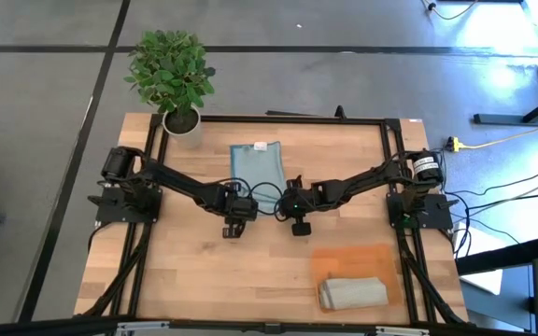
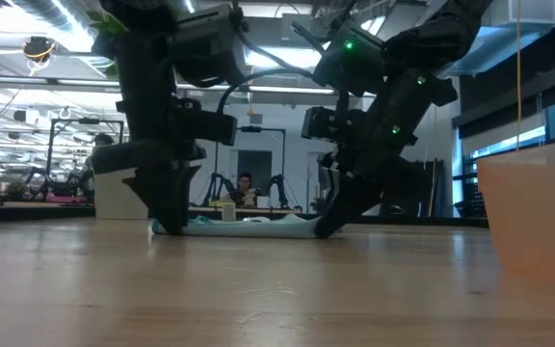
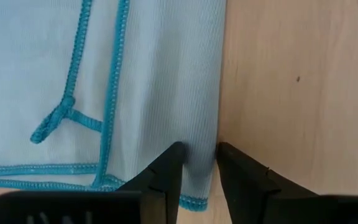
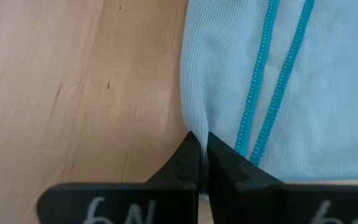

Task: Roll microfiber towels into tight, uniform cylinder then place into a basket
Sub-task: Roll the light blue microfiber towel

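Pale wood worktop (image 1: 204,271) carries, nearest the camera edge, a shallow orange-brown rectangular basket (image 1: 381,257) with a rolled light grey-beige microfiber towel (image 1: 353,292) already in it. Mid-table, both arms meet at the near edge of a flat pale blue-grey microfiber towel (image 1: 257,166) with teal stitching. The right pincer (image 4: 202,155) is pressed together, pinching that towel's corner; the left pincer (image 3: 199,163) straddles the opposite corner, fingers spread and not yet clamped. A tight, even roll likely depends on both corners being gripped level before turning. Beyond stands a white-potted leafy green plant (image 1: 171,75).
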Controlling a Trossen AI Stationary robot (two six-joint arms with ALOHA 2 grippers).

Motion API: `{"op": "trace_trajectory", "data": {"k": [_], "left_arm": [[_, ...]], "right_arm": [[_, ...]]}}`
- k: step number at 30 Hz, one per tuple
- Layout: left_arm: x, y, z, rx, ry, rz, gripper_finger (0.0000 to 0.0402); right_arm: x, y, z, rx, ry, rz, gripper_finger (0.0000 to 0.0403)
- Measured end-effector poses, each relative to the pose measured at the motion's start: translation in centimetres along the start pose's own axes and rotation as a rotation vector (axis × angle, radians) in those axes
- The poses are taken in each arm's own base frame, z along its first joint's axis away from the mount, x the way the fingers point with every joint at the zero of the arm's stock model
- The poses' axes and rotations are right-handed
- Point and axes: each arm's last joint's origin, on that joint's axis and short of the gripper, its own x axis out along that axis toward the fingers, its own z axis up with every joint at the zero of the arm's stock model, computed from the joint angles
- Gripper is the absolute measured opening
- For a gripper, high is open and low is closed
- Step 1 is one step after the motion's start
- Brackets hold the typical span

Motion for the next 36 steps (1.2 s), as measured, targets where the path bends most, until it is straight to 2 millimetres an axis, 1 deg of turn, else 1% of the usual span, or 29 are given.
{"op": "trace_trajectory", "data": {"k": [2,4,5,8,9,12,17,20,22,26,31,36], "left_arm": [[0.2,-0.1,0.0,0.003,0.006,-0.007,0.0096],[0.2,-0.1,0.0,0.004,0.008,-0.01,0.0084],[0.2,-0.1,0.0,0.006,0.008,-0.012,0.0071],[0.1,-0.1,-0.1,0.003,0.014,-0.034,0.0018],[0.1,0.0,-0.1,-0.009,0.015,-0.048,0.001],[-0.5,0.0,0.1,-0.031,0.037,-0.105,0.0004],[-2.1,0.2,0.4,-0.03,0.086,-0.274,0.0],[-2.8,0.7,0.7,-0.064,0.077,-0.367,0.0],[-2.9,1.1,0.7,-0.106,0.091,-0.41,0.0],[-2.9,1.9,0.8,-0.185,0.102,-0.408,0.0],[-2.8,2.6,0.7,-0.242,0.122,-0.411,0.0],[-3.6,3.4,0.7,-0.288,0.107,-0.424,0.0]], "right_arm": [[0.0,0.0,0.0,0.0,0.0,0.001,0.0011],[0.0,0.0,0.0,0.001,0.0,0.001,0.0013],[0.0,0.0,0.0,0.001,0.0,0.002,0.0014],[0.0,0.0,0.1,0.01,-0.004,0.028,0.0011],[-0.1,0.1,0.2,0.025,-0.001,0.043,0.0009],[-0.4,0.1,0.6,0.066,0.028,0.087,0.0006],[-1.1,-0.1,2.0,0.083,0.035,0.204,0.0006],[-1.4,-0.6,2.3,0.13,0.044,0.293,0.0006],[-1.6,-1.2,2.8,0.179,0.049,0.318,0.0006],[-2.2,-2.6,3.2,0.262,0.096,0.325,0.0006],[-2.7,-4.4,3.4,0.396,0.105,0.412,0.0006],[-2.7,-5.4,3.1,0.468,0.12,0.439,0.0006]]}}
